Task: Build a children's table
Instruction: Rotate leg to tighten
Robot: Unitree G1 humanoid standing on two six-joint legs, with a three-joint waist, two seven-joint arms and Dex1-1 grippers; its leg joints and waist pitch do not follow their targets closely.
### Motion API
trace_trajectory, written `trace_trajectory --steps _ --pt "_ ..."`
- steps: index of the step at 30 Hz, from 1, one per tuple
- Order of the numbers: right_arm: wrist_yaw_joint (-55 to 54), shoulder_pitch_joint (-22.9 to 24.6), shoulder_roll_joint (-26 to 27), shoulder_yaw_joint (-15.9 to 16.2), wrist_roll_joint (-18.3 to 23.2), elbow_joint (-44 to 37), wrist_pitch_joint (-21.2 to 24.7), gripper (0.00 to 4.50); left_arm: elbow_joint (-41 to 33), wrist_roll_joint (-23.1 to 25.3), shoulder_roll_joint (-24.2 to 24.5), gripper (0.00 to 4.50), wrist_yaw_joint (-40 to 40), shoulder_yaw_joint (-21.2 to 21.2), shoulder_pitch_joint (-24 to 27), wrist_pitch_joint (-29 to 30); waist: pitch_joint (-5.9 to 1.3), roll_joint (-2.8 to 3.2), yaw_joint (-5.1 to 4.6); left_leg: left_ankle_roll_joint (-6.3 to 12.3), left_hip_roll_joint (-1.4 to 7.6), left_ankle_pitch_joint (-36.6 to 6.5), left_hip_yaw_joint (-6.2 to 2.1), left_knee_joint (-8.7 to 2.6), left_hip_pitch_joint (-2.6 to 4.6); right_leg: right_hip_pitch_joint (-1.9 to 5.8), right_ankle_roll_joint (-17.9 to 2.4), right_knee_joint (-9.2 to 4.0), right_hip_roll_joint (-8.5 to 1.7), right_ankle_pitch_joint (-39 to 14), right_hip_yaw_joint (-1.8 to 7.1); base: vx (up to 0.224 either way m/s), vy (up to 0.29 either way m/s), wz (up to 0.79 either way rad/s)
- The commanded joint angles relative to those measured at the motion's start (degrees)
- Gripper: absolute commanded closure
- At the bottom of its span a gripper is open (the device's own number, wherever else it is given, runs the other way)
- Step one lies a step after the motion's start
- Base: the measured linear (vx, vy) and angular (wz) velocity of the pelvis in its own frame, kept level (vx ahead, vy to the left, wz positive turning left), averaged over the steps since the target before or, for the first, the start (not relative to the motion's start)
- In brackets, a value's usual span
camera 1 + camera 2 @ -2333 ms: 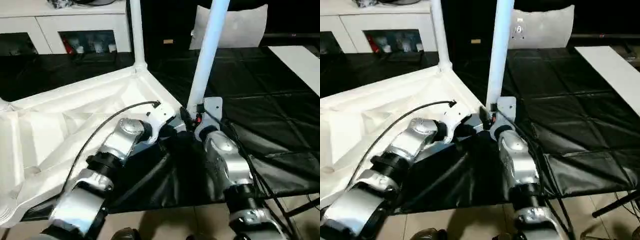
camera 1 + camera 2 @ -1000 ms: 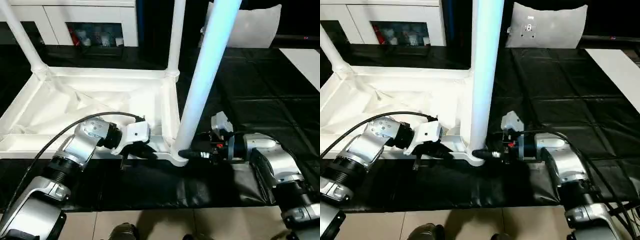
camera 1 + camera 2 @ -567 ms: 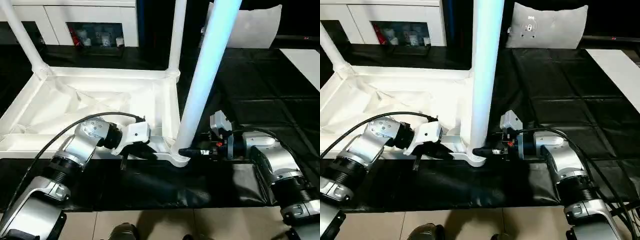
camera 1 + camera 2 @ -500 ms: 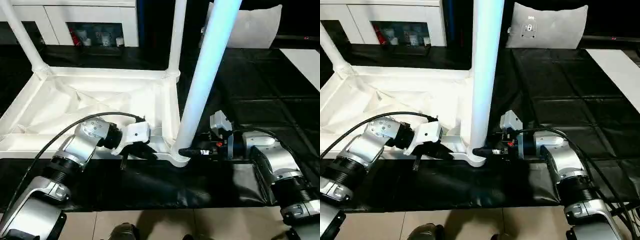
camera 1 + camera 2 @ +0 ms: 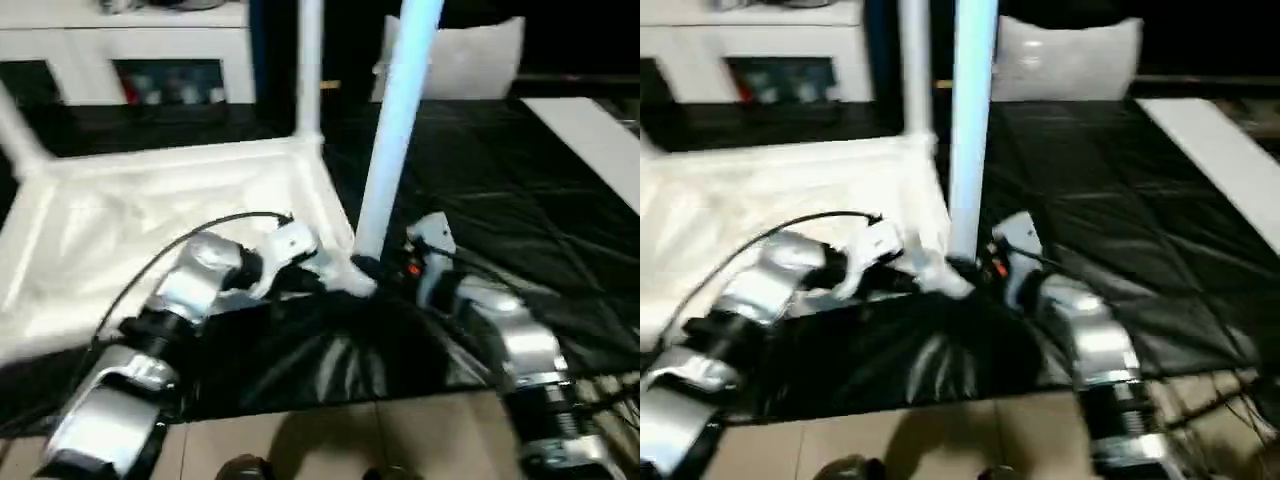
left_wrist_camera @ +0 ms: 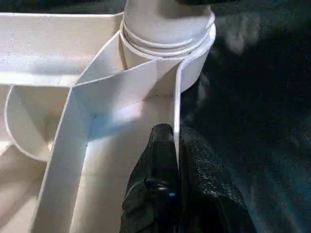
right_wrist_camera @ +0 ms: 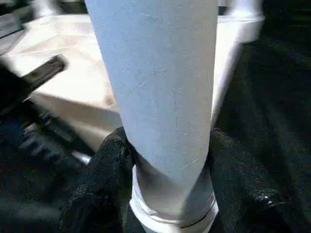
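Observation:
The children's table lies upside down on the black mat; its white top point(image 5: 130, 200) shows a ribbed underside. A leg point(image 5: 392, 130) stands upright in the near corner socket point(image 6: 167, 29). My right gripper point(image 7: 167, 162) is shut around that leg's base, with one black finger point(image 7: 109, 160) on each side. On the thin rim wall point(image 6: 176, 97) just beside the socket, my left gripper point(image 6: 176, 141) is shut. Another leg point(image 5: 308, 70) rises at the far corner, and a third leg point(image 5: 20, 140) at the left.
The black mat point(image 5: 520, 200) covers the workbench, and its front edge point(image 5: 340, 360) hangs bunched over the tiled floor point(image 5: 330, 440). A white cabinet point(image 5: 120, 50) and a white cushion point(image 5: 470, 55) stand behind. A white board point(image 5: 590, 130) lies at the far right.
The whole picture has shifted and blurred, so the camera moved. The table's near corner has swung round, and my right forearm now reaches in from the lower right. Both grippers keep their holds.

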Motion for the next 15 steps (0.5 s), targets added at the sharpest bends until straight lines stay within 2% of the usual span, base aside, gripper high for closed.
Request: trace_trajectory --steps 1,2,3,4,5,6,7,8,9,11,12,14,15 --pt "-5.42 -1.52 8.24 7.66 -1.94 4.85 2.93 2.57 0.77 -1.20 -8.30 4.50 7.43 -1.15 -2.83 1.17 -2.23 0.11 -0.34 -4.36 3.69 -30.38 -3.04 -5.23 1.76 0.26 -4.68 -6.04 -4.98 -34.31 2.73 0.000 0.000 0.00" --pt "-7.85 -2.20 9.50 7.42 -2.56 6.01 2.94 2.58 1.24 -1.18 -9.11 4.50 8.69 -0.76 -3.23 1.59 -2.12 0.13 -0.67 -4.68 3.62 -31.27 -3.13 -5.32 1.83 0.02 -4.96 -6.10 -4.97 -33.96 2.72 0.000 0.000 0.00" --pt "-13.03 -3.85 12.13 6.25 -3.55 8.71 2.48 2.59 2.55 -0.85 -10.83 4.50 12.53 0.39 -4.24 1.79 -1.88 0.19 -1.07 -4.83 3.48 -32.99 -3.32 -5.47 1.72 0.09 -4.42 -6.34 -4.86 -35.01 2.38 0.000 0.000 0.00" --pt "-13.03 -3.85 12.13 6.25 -3.55 8.71 2.48 2.59 2.55 -0.85 -10.83 4.50 12.53 0.39 -4.24 1.79 -1.85 0.34 -1.44 -5.11 3.49 -35.11 -3.61 -5.54 1.96 0.12 -3.87 -6.55 -4.83 -35.38 2.06 0.000 0.000 0.00" --pt "-15.58 -4.64 12.99 5.66 -4.06 9.94 1.92 2.59 2.98 -0.75 -11.34 4.50 13.65 0.67 -4.60 1.85 -1.85 0.34 -1.44 -5.11 3.49 -35.11 -3.61 -5.54 1.96 0.12 -3.87 -6.55 -4.83 -35.38 2.06 0.000 0.000 0.00" --pt "-21.55 -6.73 15.14 3.89 -5.02 13.24 0.47 2.59 4.09 -0.15 -12.39 4.50 16.34 1.20 -5.48 1.66 -2.09 0.86 -1.74 -5.03 3.44 -36.18 -3.59 -5.73 2.12 0.18 -3.79 -6.64 -4.74 -33.46 2.12 0.000 0.000 0.00" --pt "-24.26 -7.74 16.09 2.97 -5.41 14.83 -0.27 2.59 4.59 0.23 -12.79 4.50 17.45 1.34 -5.86 1.50 -1.92 0.84 -1.93 -5.16 3.43 -37.07 -3.52 -5.82 2.22 -0.17 -3.81 -6.85 -4.67 -33.42 2.09 0.000 0.000 0.00" --pt "-25.11 -8.41 16.84 1.90 -4.82 15.90 -1.52 2.59 4.80 0.42 -12.93 4.50 17.71 1.33 -6.01 1.25 -2.02 0.82 -2.17 -5.28 3.35 -38.66 -3.71 -5.83 2.44 -0.03 -3.68 -6.89 -4.50 -32.96 1.71 0.000 0.000 0.00" --pt "-25.20 -8.65 17.27 1.24 -4.36 16.28 -2.25 2.24 4.83 0.51 -12.97 4.50 17.78 1.28 -6.02 1.16 -2.11 0.95 -2.29 -5.08 3.51 -39.35 -3.70 -6.17 2.22 0.40 -3.75 -6.67 -4.45 -30.92 1.66 0.000 0.000 0.00" --pt "-24.26 -8.70 16.95 0.74 -4.40 16.05 -4.00 1.90 4.17 0.75 -12.05 4.50 15.99 0.68 -5.41 1.10 -2.22 1.04 -2.07 -4.91 3.53 -38.76 -3.52 -6.36 2.20 0.42 -3.94 -6.66 -4.46 -29.00 1.97 0.000 0.000 0.00" --pt "-24.05 -8.66 16.79 0.63 -4.65 15.91 -4.47 1.90 3.97 0.94 -11.69 4.50 15.44 0.45 -5.19 1.01 -2.12 0.81 -1.93 -4.52 3.35 -37.57 -3.24 -6.16 2.36 -0.09 -4.57 -6.92 -4.72 -28.63 2.45 0.000 0.000 0.00" --pt "-22.34 -7.83 15.56 -0.44 -4.48 14.95 -6.77 1.87 3.33 1.30 -10.50 4.50 14.24 0.50 -4.25 0.87 -2.32 0.64 -1.62 -3.64 3.36 -34.55 -3.09 -6.02 2.00 0.10 -5.09 -6.85 -5.18 -28.18 2.90 0.000 0.000 0.00" --pt "-20.69 -7.18 14.28 -0.34 -4.34 14.25 -8.12 1.53 2.86 1.35 -9.76 4.50 13.47 0.40 -3.74 0.61 -2.55 0.51 -1.41 -3.07 3.47 -31.97 -2.95 -5.95 1.70 0.27 -5.56 -6.67 -5.34 -26.49 3.16 0.000 0.000 0.00"
